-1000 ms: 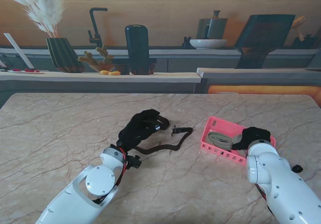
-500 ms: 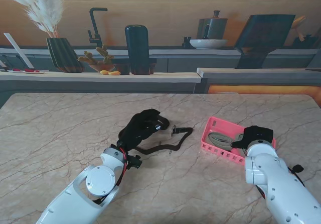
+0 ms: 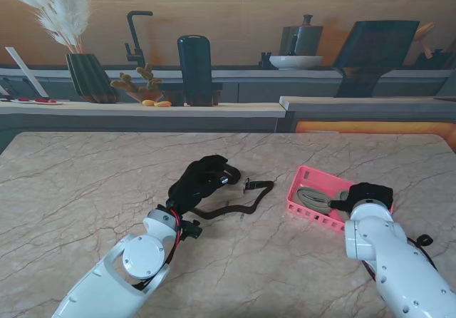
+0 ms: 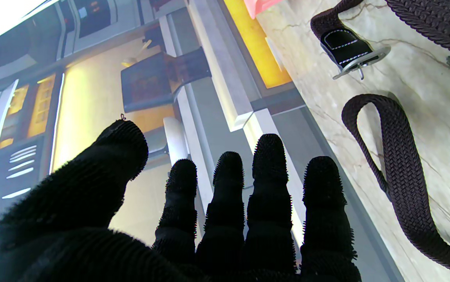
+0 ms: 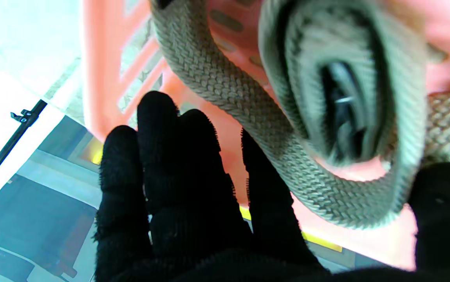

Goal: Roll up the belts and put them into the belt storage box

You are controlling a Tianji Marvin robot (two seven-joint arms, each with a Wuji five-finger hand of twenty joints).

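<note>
Left robot hand (image 3: 201, 178) spread beside the dark belt (image 3: 235, 205); right robot hand (image 3: 365, 192) partly closed around the box's (image 3: 308, 216) coiled belt (image 3: 312, 199)

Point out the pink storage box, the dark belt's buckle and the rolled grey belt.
pink storage box (image 3: 303, 214), stand view, near left wall.
dark belt's buckle (image 4: 360, 62), left wrist view, metal frame.
rolled grey belt (image 5: 365, 211), right wrist view, outer coil.

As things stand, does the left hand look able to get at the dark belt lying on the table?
Probably yes. The left hand is open, right beside the dark belt, whose braided strap lies loose on the bare marble table with nothing between them. The buckle end lies farther off toward the pink box.
</note>
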